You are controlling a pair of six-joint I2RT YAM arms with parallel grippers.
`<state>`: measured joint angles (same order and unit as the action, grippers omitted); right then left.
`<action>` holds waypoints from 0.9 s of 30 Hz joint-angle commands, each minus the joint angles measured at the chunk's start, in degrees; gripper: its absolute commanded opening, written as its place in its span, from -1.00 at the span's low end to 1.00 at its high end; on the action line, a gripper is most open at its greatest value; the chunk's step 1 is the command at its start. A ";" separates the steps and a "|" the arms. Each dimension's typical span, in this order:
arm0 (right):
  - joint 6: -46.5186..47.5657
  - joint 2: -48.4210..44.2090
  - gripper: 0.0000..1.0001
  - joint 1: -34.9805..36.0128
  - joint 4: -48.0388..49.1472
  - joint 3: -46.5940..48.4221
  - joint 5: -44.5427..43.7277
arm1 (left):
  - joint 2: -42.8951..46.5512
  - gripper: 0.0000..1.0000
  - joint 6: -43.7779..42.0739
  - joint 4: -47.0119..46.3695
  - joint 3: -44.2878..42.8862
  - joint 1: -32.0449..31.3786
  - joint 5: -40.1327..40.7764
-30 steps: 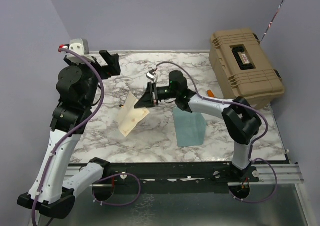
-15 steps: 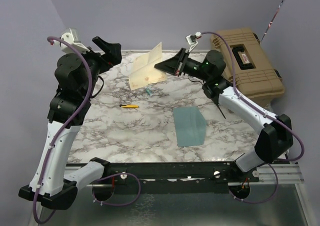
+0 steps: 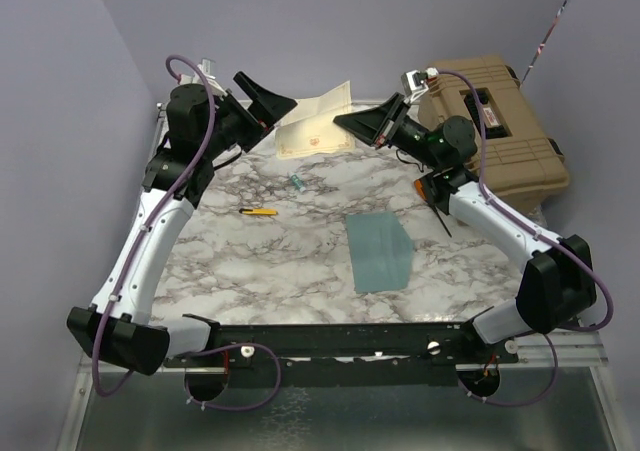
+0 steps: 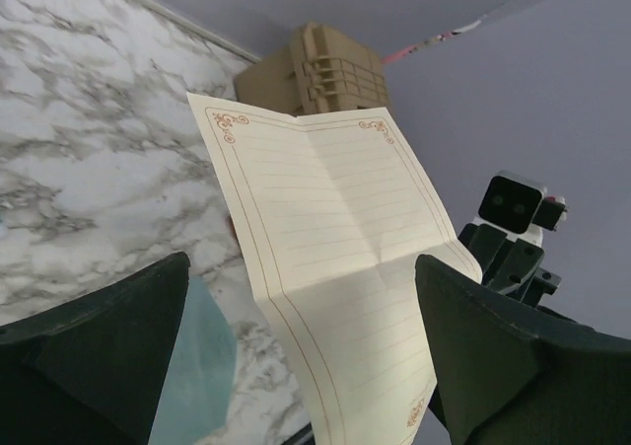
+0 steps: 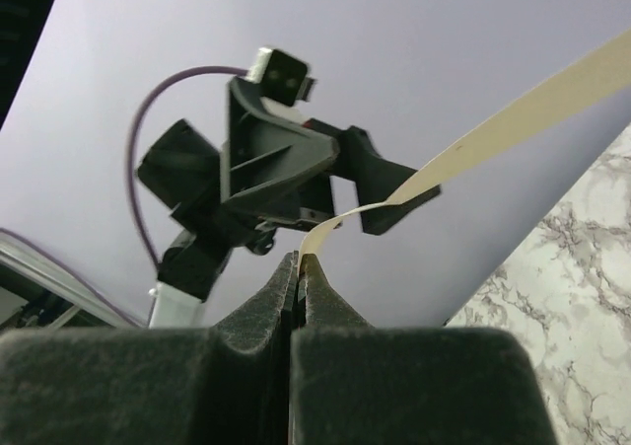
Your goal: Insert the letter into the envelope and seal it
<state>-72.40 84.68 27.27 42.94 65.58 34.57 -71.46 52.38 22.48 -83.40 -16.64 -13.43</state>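
The cream letter (image 3: pixel 315 121) hangs in the air above the back of the table, unfolded, its lined face and fold creases showing in the left wrist view (image 4: pixel 335 238). My right gripper (image 3: pixel 342 121) is shut on its right edge; in the right wrist view the jaws (image 5: pixel 299 259) pinch the thin sheet (image 5: pixel 513 110). My left gripper (image 3: pixel 275 111) is open at the letter's left side, with the sheet between its wide-spread fingers (image 4: pixel 301 262) and not touching them. The teal-blue envelope (image 3: pixel 380 251) lies flat on the marble table right of centre and also shows in the left wrist view (image 4: pixel 192 366).
A tan hard case (image 3: pixel 490 131) stands at the back right. A yellow pen-like tool (image 3: pixel 258 211) and a small teal item (image 3: pixel 298 182) lie left of centre. An orange item (image 3: pixel 422 186) lies under the right arm. Purple walls enclose the table.
My right gripper has lifted the letter from mid-table up and toward the back. My left arm has swung right and down, bringing its open gripper to the letter's left edge.
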 commanded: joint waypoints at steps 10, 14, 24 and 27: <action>-2.25 -0.03 -0.99 -1.40 6.81 -2.71 2.60 | -0.76 -0.26 37.46 -42.03 16.48 5.51 -24.13; -2.07 0.76 -0.99 -1.51 6.48 -2.36 3.08 | -0.72 -0.70 36.84 -42.17 16.32 5.95 -23.99; 6.56 -0.95 -0.06 -2.31 -5.39 0.96 4.50 | 2.15 -1.00 17.10 -34.55 12.87 6.71 -19.43; 12.35 -2.68 0.42 -2.50 -10.22 2.25 4.42 | 2.83 -1.00 8.46 -29.57 10.38 6.80 -18.69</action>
<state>-68.75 84.73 25.36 40.01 64.88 37.50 -71.37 75.92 -12.93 -68.40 -10.22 -34.41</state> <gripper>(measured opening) 0.614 0.003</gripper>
